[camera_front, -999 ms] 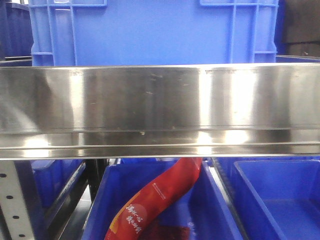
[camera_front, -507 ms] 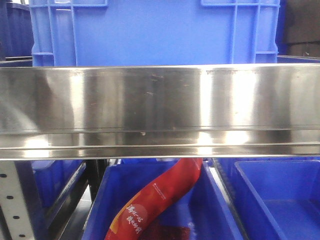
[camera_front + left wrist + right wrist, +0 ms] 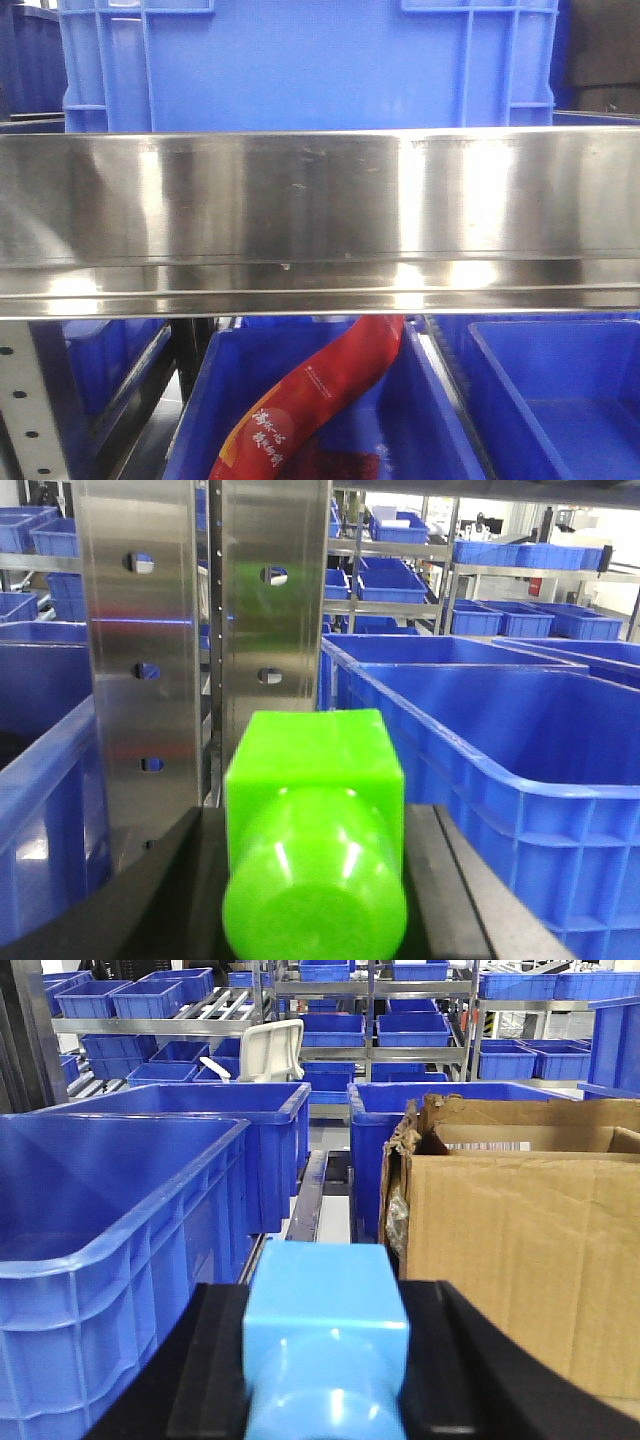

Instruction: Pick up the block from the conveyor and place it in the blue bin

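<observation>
In the right wrist view a light blue block with a rounded near end sits between the black fingers of my right gripper, which is shut on it. It hangs level with the rim of a large blue bin on its left. In the left wrist view my left gripper is shut on a bright green block, beside the same blue bin on its right. The conveyor is out of view.
A torn cardboard box stands right of the right gripper. Perforated steel uprights rise just beyond the green block. In the front view a steel rail spans the frame, with a blue crate above and a red bag below.
</observation>
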